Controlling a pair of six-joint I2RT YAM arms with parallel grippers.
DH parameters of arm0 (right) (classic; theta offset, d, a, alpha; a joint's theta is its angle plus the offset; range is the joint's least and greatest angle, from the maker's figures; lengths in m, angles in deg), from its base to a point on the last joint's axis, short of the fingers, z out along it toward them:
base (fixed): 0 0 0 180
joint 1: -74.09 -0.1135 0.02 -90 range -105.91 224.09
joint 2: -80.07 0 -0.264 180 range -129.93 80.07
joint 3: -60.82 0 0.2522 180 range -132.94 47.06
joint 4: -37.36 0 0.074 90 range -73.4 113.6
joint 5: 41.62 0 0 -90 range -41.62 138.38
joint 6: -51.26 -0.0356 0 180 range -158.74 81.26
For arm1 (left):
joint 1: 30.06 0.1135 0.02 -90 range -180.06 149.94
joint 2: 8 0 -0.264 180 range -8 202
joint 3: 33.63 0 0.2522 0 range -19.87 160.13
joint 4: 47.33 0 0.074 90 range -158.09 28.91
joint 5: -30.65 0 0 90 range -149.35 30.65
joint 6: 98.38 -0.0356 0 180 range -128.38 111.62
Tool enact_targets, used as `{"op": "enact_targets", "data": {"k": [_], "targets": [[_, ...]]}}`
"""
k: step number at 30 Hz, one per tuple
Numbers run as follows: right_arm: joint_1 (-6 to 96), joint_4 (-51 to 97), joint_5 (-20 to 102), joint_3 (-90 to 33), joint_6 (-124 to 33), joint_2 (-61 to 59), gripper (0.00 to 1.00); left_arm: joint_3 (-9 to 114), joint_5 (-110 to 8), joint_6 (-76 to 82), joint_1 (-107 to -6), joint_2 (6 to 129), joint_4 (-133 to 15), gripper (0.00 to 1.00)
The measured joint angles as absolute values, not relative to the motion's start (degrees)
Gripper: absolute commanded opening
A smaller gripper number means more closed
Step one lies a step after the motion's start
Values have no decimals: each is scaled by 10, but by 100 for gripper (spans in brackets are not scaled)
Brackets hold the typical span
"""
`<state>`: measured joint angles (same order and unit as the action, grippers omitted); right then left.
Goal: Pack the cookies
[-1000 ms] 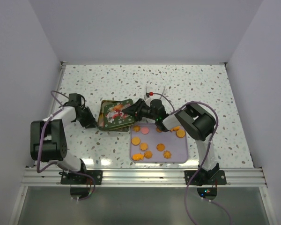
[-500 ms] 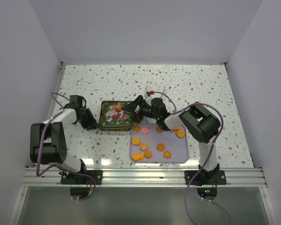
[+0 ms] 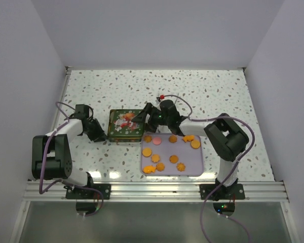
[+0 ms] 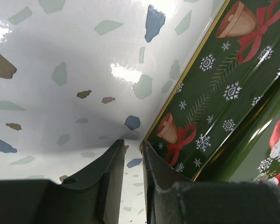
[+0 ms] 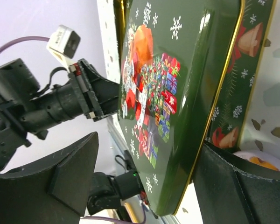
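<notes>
Green tin (image 3: 124, 124), lid on, is noted on the speckled table (image 3: 207, 91). The right gripper (image 3: 141, 117) is spread wide over its right end, nothing clasped. The left gripper (image 4: 133, 148) is seen narrowly parted at the tin's left corner, gripping nothing. Cookies (image 3: 147, 151) are scattered on the lavender tray (image 3: 190, 164) just beside the tin.

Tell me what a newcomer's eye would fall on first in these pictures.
A green Christmas tin sits mid-table, with the left pincer at its left edge and the right pincer open at its right. Beside it, nearer the arms, a lilac tray holds scattered orange cookies and a pink cookie.
</notes>
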<state>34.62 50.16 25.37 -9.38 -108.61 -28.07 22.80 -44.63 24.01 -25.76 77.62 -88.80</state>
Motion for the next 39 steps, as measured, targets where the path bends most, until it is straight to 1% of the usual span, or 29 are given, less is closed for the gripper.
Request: {"op": "enact_targets", "data": {"k": [6, 9, 13, 24, 27, 28, 31, 39], "targets": [[346, 427, 268, -107, -1056, -257, 79, 225, -446, 240, -258, 764, -890, 27], [347, 362, 294, -104, -1036, -250, 79, 224, -446, 240, -258, 760, -890, 27], [348, 310, 310, -97, -1023, -249, 77, 217, -446, 240, -258, 757, -889, 27], [348, 286, 324, -100, -1019, -244, 68, 203, -441, 242, -258, 751, -888, 26], [346, 280, 324, -111, -1021, -245, 64, 200, -440, 242, -258, 747, -889, 26], [346, 279, 324, -115, -1021, -246, 59, 200, -440, 243, -258, 746, -889, 26], [339, 275, 325, -137, -1024, -250, 54, 198, -440, 248, -260, 741, -890, 26], [314, 270, 327, -179, -1030, -276, 52, 201, -452, 252, -267, 726, -910, 26]]}}
